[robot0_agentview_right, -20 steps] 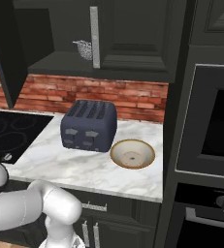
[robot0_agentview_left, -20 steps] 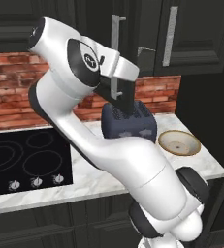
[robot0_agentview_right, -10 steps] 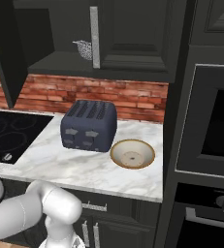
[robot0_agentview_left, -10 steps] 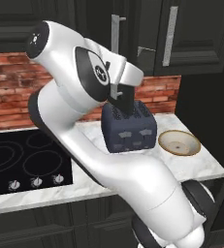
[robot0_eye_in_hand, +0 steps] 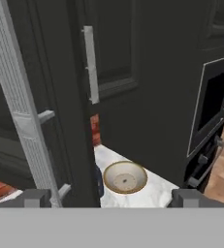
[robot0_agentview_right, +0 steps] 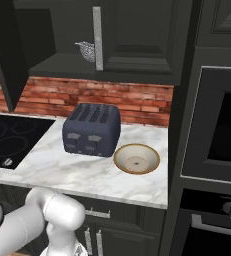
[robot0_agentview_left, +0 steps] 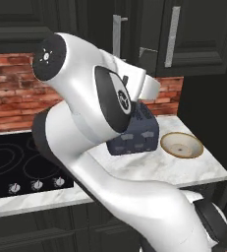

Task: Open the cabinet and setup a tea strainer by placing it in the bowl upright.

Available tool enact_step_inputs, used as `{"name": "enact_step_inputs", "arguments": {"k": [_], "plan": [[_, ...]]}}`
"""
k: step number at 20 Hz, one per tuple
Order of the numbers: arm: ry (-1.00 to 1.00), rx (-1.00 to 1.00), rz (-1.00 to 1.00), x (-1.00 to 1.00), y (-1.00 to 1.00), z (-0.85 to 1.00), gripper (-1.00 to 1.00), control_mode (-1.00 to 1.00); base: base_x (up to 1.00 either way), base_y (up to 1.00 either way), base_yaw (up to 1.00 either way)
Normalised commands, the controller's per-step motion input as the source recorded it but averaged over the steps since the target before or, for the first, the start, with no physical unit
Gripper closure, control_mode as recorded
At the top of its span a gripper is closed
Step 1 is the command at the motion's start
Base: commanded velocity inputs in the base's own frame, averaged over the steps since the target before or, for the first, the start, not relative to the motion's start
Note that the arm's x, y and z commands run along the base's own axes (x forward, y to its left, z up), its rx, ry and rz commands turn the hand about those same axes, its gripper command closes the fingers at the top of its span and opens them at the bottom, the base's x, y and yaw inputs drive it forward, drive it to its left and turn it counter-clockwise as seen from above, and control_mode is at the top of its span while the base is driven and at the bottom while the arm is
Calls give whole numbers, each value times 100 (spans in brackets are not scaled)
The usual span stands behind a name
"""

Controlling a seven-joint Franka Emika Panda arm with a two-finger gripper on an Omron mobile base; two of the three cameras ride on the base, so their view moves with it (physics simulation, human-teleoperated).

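The black cabinet (robot0_agentview_right: 137,35) has its left door (robot0_agentview_right: 6,55) swung open and its right door shut. On the open shelf lies the tea strainer (robot0_agentview_right: 87,50), a small silver mesh basket, partly behind the right door's bar handle (robot0_agentview_right: 97,37). The tan bowl (robot0_agentview_right: 136,158) sits on the marble counter right of the toaster; it also appears as bowl (robot0_agentview_left: 182,145) and bowl (robot0_eye_in_hand: 125,177). My gripper (robot0_eye_in_hand: 112,198) is open, fingertips far apart, holding nothing. The open door's silver bar handle (robot0_eye_in_hand: 21,111) stands just beside the left fingertip (robot0_eye_in_hand: 36,197).
A dark blue toaster (robot0_agentview_right: 92,130) stands on the counter below the cabinet. A black cooktop (robot0_agentview_right: 9,137) lies to the left, and a tall wall oven (robot0_agentview_right: 217,130) rises to the right. Brick backsplash (robot0_agentview_right: 137,102) runs behind. My own arm hides much of the left base view.
The jaws have opened wide. The arm has swung closer to the left base camera, its upper links now covering more of the toaster. Strainer, bowl and toaster stay put.
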Motion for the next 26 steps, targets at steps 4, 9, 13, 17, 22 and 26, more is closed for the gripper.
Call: {"name": "enact_step_inputs", "arguments": {"k": [4, 9, 13, 17, 22, 26], "plan": [[0, 9, 18, -79, -19, 31, -100, -100, 0, 0, 0], [0, 19, 29, -48, -88, 17, -100, -100, 0, 0, 0], [1, 39, 30, -12, -100, 0, -100, -100, 0, 0, 0], [10, 62, 17, 11, -100, -4, -100, -100, 0, 0, 0], [30, 74, 4, 56, -75, -23, -100, -100, 0, 0, 0], [28, 79, 6, 77, -19, -39, -100, -100, 0, 0, 0]]}}
